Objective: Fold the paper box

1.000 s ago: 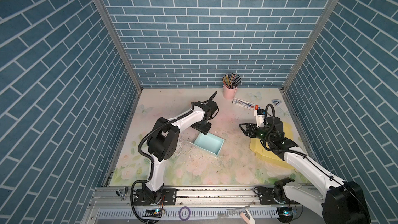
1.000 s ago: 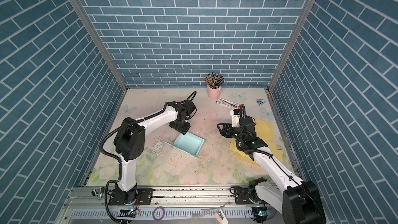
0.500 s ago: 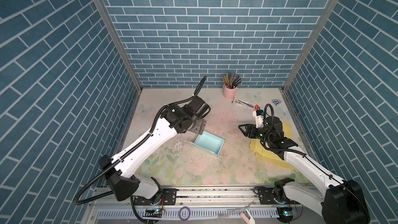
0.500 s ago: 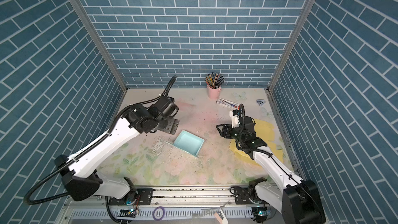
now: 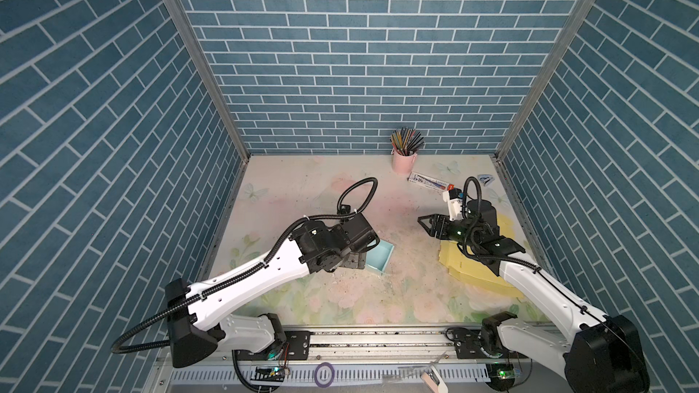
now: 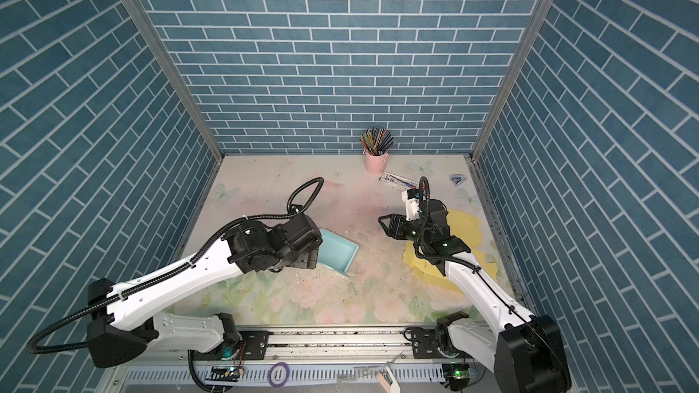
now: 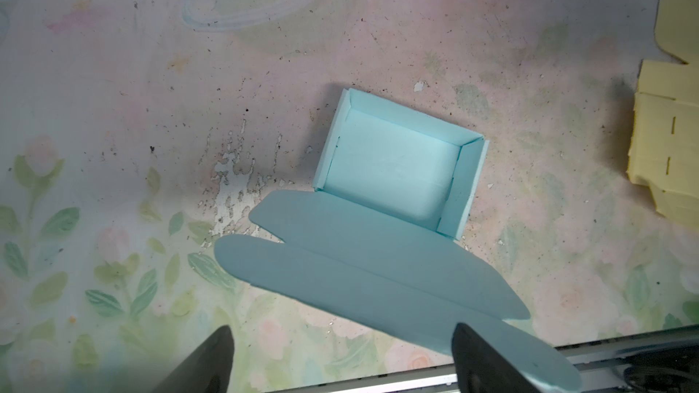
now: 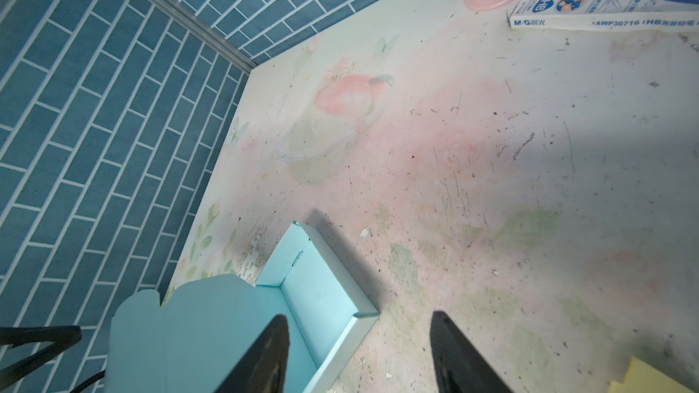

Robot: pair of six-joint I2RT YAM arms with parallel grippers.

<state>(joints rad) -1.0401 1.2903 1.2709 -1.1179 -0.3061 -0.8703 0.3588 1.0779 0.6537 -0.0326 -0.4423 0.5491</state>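
Showing what the left arm hides in both top views, the left wrist view reveals the mid-table pale-blue paper box (image 7: 393, 168) with its rounded lid flap (image 7: 378, 270) unfolded near the left gripper (image 7: 340, 328), jaws wide apart. The right gripper (image 5: 424, 225), likewise spread and empty, hovers beside flat yellow card sheets (image 5: 472, 270) on the scuffed floral mat (image 5: 302, 190).

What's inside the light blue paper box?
The light blue paper box is empty, floor bare in the left wrist view. In both top views the left arm covers part.
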